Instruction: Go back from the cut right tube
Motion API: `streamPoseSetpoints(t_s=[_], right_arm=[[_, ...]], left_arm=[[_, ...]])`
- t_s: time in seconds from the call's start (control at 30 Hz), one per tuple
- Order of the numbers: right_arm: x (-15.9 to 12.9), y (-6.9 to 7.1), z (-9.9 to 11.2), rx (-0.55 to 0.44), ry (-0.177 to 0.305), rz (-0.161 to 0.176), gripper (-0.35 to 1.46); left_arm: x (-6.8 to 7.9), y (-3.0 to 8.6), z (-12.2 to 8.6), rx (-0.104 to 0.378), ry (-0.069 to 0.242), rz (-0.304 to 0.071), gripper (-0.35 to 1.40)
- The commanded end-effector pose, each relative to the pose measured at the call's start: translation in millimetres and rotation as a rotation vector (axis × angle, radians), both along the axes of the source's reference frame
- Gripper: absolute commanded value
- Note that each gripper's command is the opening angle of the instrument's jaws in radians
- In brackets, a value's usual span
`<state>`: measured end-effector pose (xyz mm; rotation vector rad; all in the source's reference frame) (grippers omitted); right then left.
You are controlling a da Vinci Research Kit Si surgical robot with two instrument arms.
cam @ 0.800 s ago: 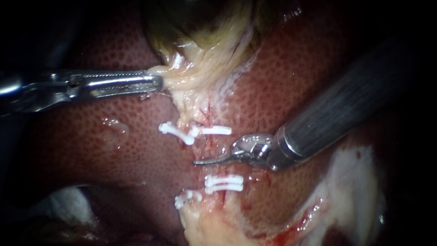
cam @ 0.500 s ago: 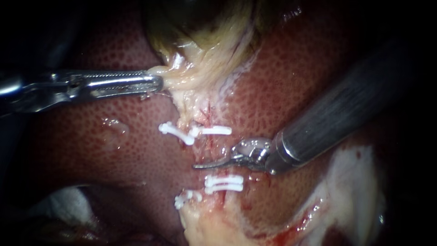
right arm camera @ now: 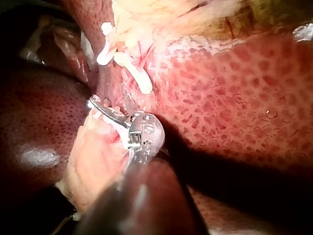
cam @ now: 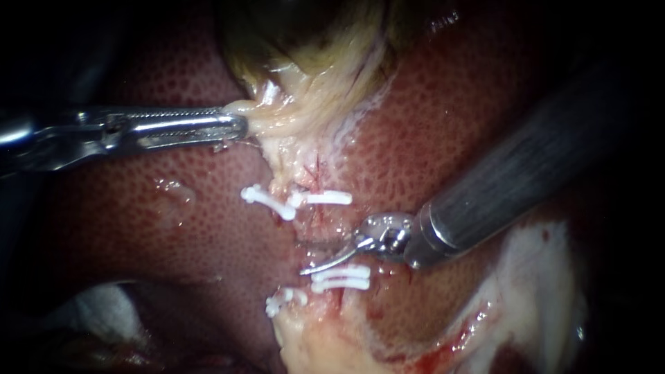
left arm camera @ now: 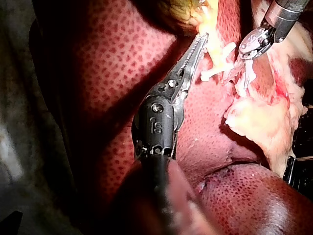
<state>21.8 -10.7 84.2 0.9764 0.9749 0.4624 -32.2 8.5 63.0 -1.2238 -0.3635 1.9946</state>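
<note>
Where the liver [cam: 173, 208] spreads widest and the gallbladder [cam: 312, 62] lies on it, 2 instruments meet the tissue.
Pale tissue at the gallbladder's neck sits at the tip of my left instrument [cam: 232, 126], whose jaws are pinched on it from 2 sides. My right instrument [cam: 312, 256] reaches in over the liver, its 2 thin curved blades closed and holding nothing. Just under those blades lies the right tube [cam: 320, 220], running from the upper clip [cam: 325, 199] on the blades' gallbladder side to the 2 lower clips [cam: 341, 278] just beside the nearer blade. Its cut ends are too small to make out.
</note>
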Motion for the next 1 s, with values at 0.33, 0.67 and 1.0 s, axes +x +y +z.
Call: streamPoseSetpoints(t_s=[0.33,0.67,1.0], right_arm=[[-4.7,-0.1,-3.6,-0.218,0.021,0.046,1.43],[-11.7,5.3,-9.9,-0.450,-0.005,0.078,1.43],[-13.4,7.1,-14.8,-0.587,-0.052,0.087,1.43]], left_arm=[[0.4,0.1,0.2,-0.001,0.000,0.001,-0.35],[0.4,0.2,0.4,-0.001,0.000,0.001,-0.35],[0.2,0.1,0.7,-0.003,0.001,0.000,-0.35]])
